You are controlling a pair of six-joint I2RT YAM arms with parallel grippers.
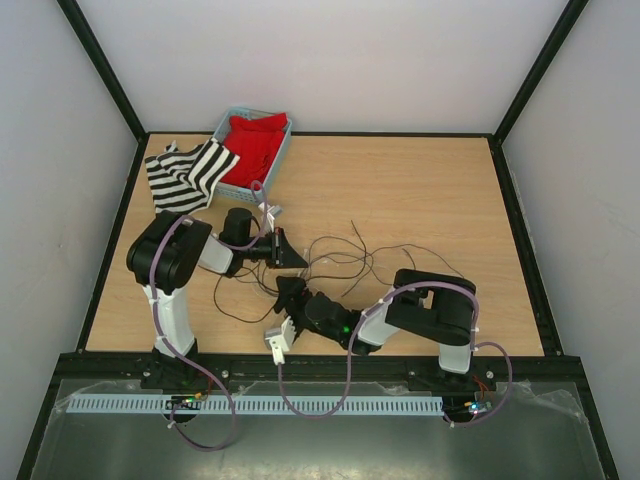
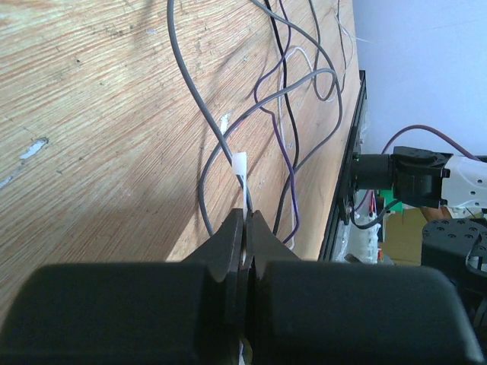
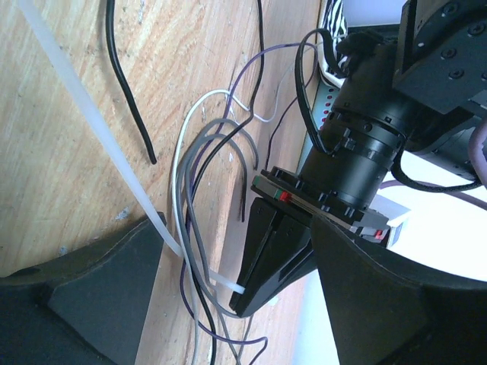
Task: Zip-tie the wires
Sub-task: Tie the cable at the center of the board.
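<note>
We count two arms. The left end effector (image 2: 245, 219) pinches one white zip tie (image 3: 91, 114) crossing the wires (image 1: 350, 255), which lie tangled beyond counting mid-bench (image 1: 430, 200). The right end effector (image 1: 289, 293) is spread around them.

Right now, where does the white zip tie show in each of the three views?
Top external: too thin to make out.
Left wrist: the zip tie stands at centre frame, sticking up from the shut left hand.
Right wrist: it is a long pale strip running from top left to lower centre, ending at the left hand's tip.
Shared landmark: the left hand, left of centre in the top view.
</note>
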